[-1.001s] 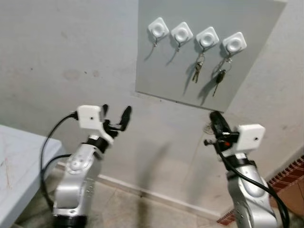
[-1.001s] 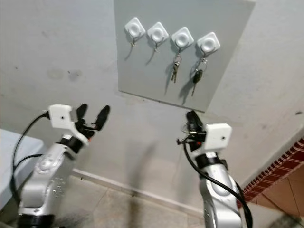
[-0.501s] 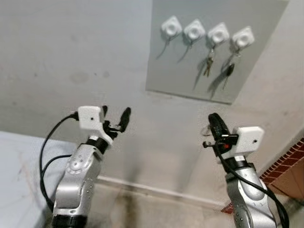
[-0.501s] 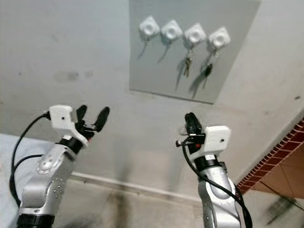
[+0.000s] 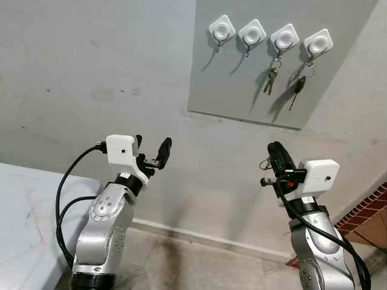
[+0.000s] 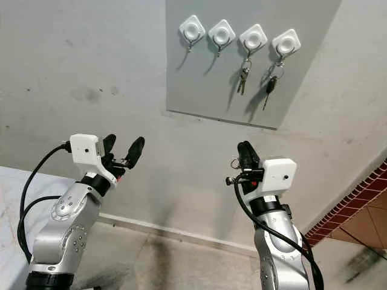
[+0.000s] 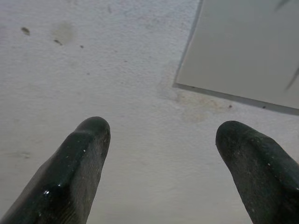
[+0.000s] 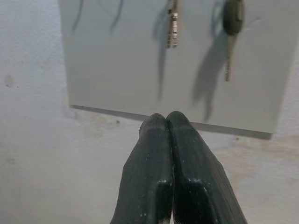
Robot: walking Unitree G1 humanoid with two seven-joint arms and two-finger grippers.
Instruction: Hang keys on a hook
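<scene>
Right gripper (image 5: 275, 151) pinched — perhaps holding a key ring (image 5: 265, 164).

The wall (image 5: 91, 60) is matt plaster, faintly rough and stained. The board (image 5: 242, 84) on it looks like smooth, matt grey sheet. Its four hooks (image 5: 254, 33) have glossy white plastic bases. The two-key bunch (image 5: 270, 80) is dull metal; the single key (image 5: 297, 89) has a black head, probably plastic. Both arms are brushed silver metal with white plastic camera housings. The left gripper (image 7: 163, 154) has glossy black fingers (image 7: 81, 163) that look rubbery, as does the right gripper (image 8: 167, 121). The desk (image 5: 24, 217) has a pale, marble-like top.
</scene>
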